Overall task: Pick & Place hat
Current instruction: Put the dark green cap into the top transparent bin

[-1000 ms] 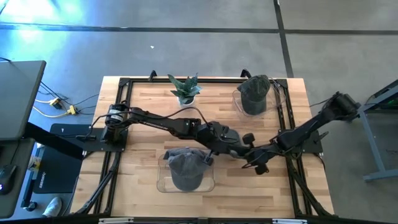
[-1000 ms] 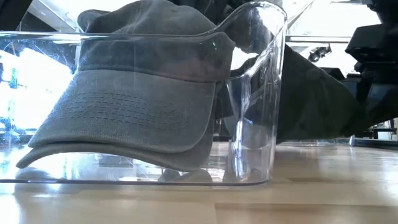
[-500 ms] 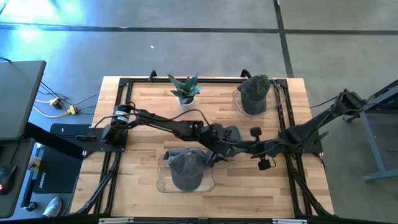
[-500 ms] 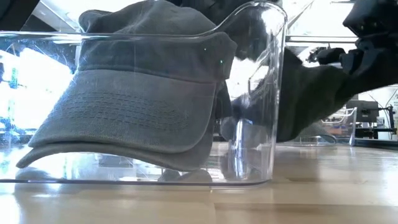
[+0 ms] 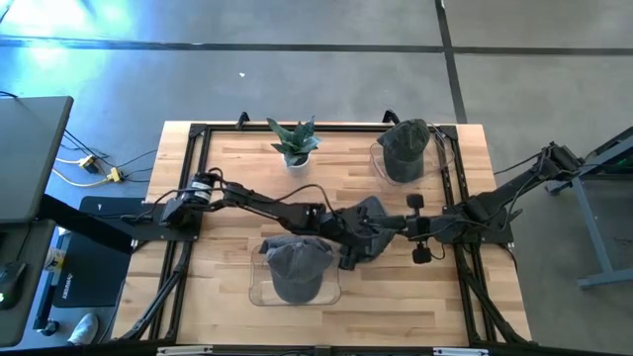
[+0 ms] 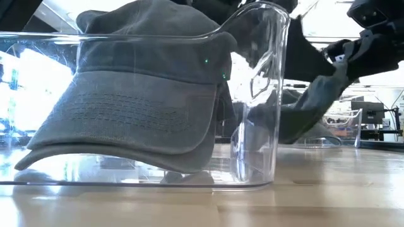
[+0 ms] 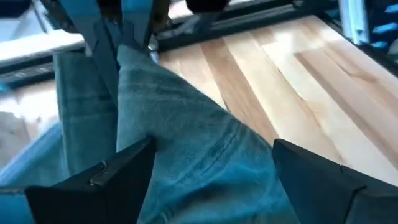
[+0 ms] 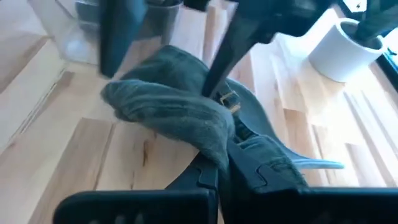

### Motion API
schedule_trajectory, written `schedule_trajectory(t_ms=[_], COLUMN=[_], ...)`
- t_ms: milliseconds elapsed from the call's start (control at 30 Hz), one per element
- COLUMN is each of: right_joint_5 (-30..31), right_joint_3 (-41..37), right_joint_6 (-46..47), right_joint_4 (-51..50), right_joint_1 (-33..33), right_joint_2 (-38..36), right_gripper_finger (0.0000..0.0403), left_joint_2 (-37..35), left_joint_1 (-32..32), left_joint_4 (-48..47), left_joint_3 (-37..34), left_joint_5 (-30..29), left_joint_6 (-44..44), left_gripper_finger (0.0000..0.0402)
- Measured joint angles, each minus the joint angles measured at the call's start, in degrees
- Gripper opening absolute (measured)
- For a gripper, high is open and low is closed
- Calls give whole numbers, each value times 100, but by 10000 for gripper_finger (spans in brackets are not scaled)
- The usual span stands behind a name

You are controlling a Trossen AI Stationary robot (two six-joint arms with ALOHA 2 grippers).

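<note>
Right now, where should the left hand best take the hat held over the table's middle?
Probably the bunched crown nearest it, coming from the left: the hat droops from the shut right hand, and the left hand stands open beside it.

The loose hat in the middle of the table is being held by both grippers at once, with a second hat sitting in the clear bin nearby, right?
Not quite. Only the right gripper is shut on the loose hat; the left gripper stands open around it, as the left wrist view shows. A second hat does sit in the clear bin.
</note>
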Motion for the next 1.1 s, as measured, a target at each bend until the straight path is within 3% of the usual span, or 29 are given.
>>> schedule_trajectory(t_ms=[200,433,733,967,1100], right_joint_5=[877,1214,1277,1257,1174], right_joint_3=[0,0,0,0,0], right_joint_6=[486,889,976,977,977], right_joint_4=[-200,-225,-222,-229,-261], right_joint_1=[-4,0,-2,0,-2], right_joint_2=[-136,-448,-647,-652,-648], right_gripper_finger=[3,4,3,6,3], left_joint_2=[230,225,343,592,719], left_joint_1=[-120,-190,-180,-267,-404], left_joint_4=[579,850,1526,1584,1032], left_joint_3=[-22,-11,33,270,403], left_joint_5=[-852,-1397,-1804,-1810,-1998], left_joint_6=[-203,-506,-544,-545,-440], left_gripper_finger=[319,319,319,319,319])
